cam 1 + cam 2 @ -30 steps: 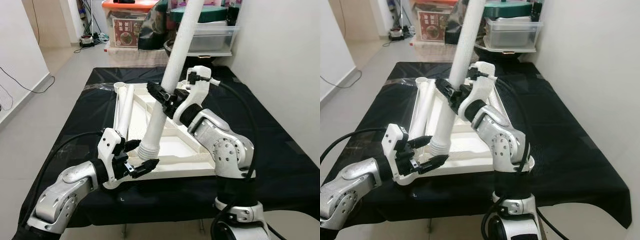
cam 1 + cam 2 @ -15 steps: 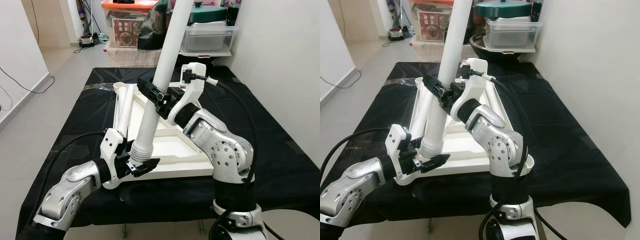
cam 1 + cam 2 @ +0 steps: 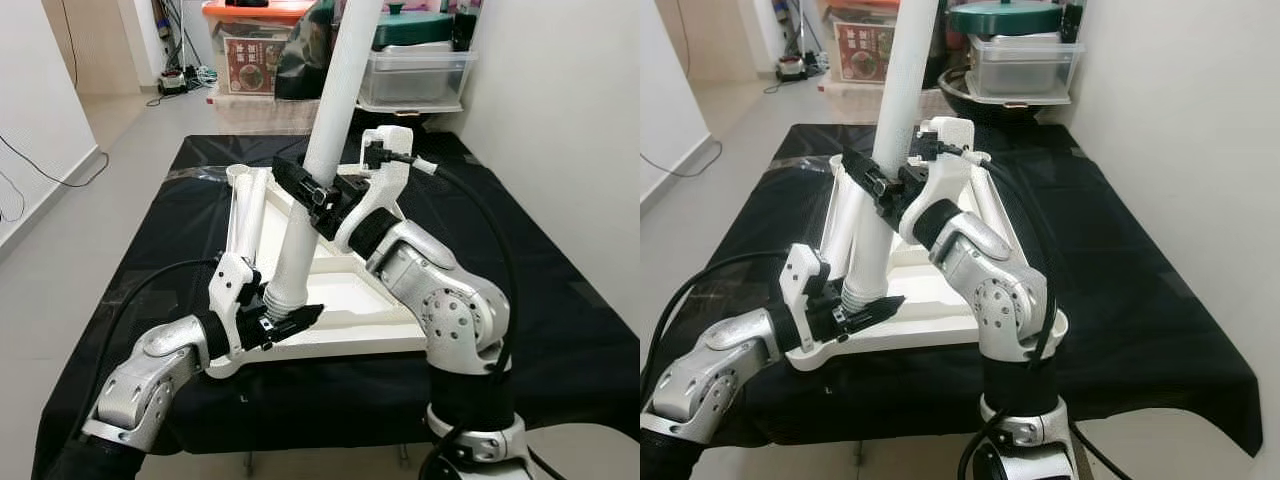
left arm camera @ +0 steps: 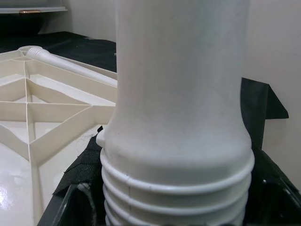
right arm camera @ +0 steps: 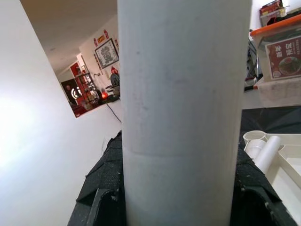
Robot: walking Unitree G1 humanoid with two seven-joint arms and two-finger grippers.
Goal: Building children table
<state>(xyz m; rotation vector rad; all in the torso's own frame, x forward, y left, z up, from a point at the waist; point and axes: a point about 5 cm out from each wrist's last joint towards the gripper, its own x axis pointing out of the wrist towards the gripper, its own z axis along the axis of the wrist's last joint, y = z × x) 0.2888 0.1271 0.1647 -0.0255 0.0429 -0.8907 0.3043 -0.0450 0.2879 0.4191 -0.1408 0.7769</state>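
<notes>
A long white table leg (image 3: pixel 335 110) stands nearly upright over the upturned white tabletop (image 3: pixel 370 345). My right gripper (image 3: pixel 305 190) is shut on the leg's middle; the shaft (image 5: pixel 183 117) sits between its fingers. The leg's ribbed, threaded lower end (image 4: pixel 176 188) hangs just above the tabletop's near left corner. There my left gripper (image 3: pixel 283 318) is shut on that end, one black finger (image 4: pixel 70 207) on each side of it. A second white leg (image 3: pixel 246 215) lies along the tabletop's left edge.
The tabletop lies on a low table covered in black cloth (image 3: pixel 540 300), with a white wall close on the right. Plastic storage boxes (image 3: pixel 415 60) and a pot stand behind it. Open floor (image 3: pixel 100 200) lies to the left.
The right gripper swung the leg more upright and its lower end moved left toward the near corner. The left gripper's fingers, open beside the threaded end earlier, now grip it.
</notes>
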